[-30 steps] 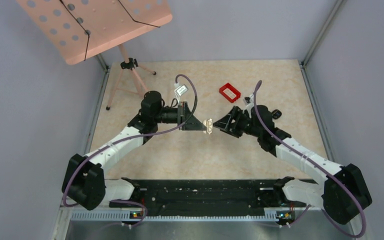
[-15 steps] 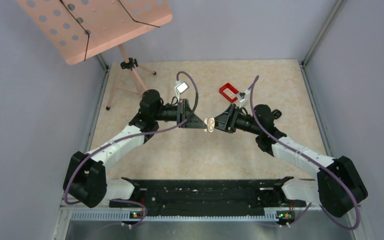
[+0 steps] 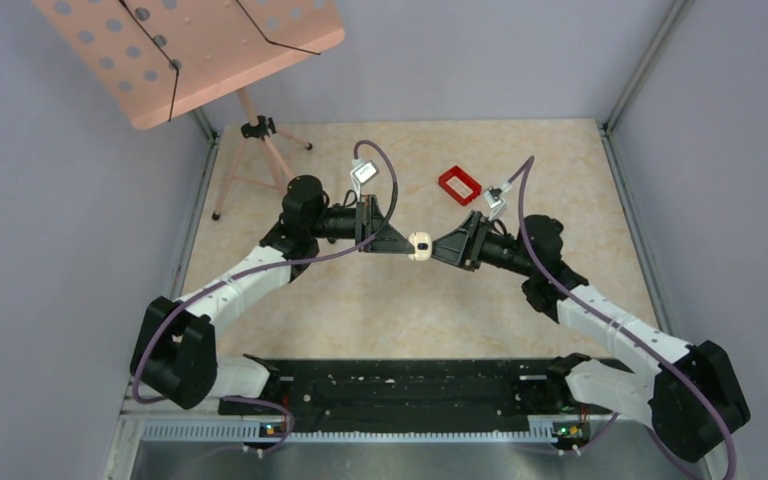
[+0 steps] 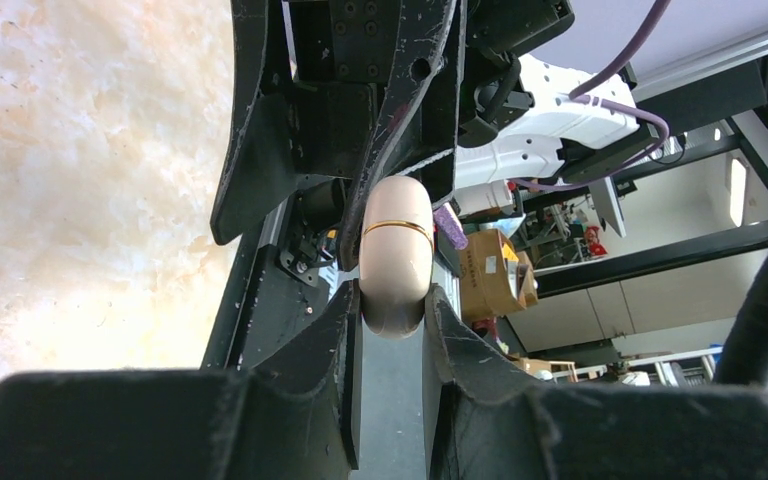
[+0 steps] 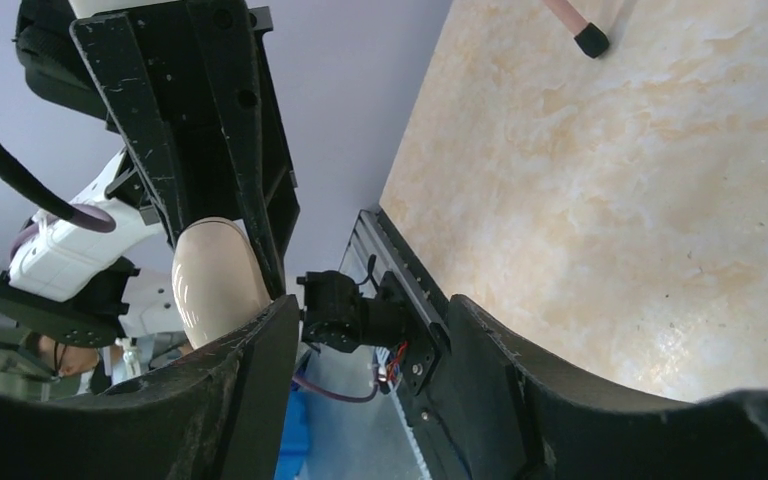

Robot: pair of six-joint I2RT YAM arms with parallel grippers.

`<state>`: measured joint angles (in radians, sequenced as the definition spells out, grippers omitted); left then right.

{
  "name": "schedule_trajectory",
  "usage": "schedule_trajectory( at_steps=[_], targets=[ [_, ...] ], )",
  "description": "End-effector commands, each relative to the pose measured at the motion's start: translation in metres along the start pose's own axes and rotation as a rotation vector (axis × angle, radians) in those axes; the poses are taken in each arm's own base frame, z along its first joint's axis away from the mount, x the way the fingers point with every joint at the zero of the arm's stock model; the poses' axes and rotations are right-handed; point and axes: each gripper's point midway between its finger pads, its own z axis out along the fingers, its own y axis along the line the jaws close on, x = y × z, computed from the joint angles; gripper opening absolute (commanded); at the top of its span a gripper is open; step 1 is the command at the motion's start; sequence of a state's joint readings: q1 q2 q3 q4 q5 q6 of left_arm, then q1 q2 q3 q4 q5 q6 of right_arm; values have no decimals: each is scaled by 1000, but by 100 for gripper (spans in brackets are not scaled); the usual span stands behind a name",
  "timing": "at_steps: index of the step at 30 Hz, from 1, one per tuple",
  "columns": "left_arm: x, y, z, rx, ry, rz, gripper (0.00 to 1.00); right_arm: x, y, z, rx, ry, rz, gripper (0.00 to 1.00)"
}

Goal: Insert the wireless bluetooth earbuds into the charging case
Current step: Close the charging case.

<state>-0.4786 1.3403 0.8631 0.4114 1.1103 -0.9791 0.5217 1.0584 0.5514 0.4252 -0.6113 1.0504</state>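
A pale cream, rounded charging case (image 3: 419, 244) with a thin gold band hangs above the middle of the table. My left gripper (image 3: 407, 243) is shut on it. In the left wrist view its lower end sits pinched between the two fingers of the left gripper (image 4: 392, 300), and the rest of the case (image 4: 396, 235) sticks out beyond them. My right gripper (image 3: 438, 246) meets it tip to tip from the right. Seen from the right wrist, the right gripper (image 5: 370, 305) stands open and holds nothing. There the case (image 5: 210, 285) lies outside its left finger, touching or almost touching it. The earbuds are out of view.
A small red rectangular tray (image 3: 459, 185) lies on the table behind the right gripper. A pink perforated music stand (image 3: 190, 50) on a tripod stands at the back left, one rubber foot (image 5: 590, 40) resting on the beige tabletop. Grey walls close in the table's sides.
The right gripper has risen beside the case, its jaws slightly narrower. The case, which looked spread apart, now looks like one closed rounded shape. The left gripper's hold is unchanged.
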Motion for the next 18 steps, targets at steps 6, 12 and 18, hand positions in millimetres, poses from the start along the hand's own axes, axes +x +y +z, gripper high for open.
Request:
schedule_trajectory(
  at_steps=[6, 12, 18],
  targets=[
    [-11, 10, -5, -25, -40, 33, 0, -21, 21, -16, 20, -117, -74, 69],
    [-12, 3, -8, 29, -52, 32, 0, -29, 19, -23, 52, -165, -73, 71],
    [-11, 3, -10, 39, -50, 31, 0, -38, 33, -31, 10, -221, -121, 77]
  ],
)
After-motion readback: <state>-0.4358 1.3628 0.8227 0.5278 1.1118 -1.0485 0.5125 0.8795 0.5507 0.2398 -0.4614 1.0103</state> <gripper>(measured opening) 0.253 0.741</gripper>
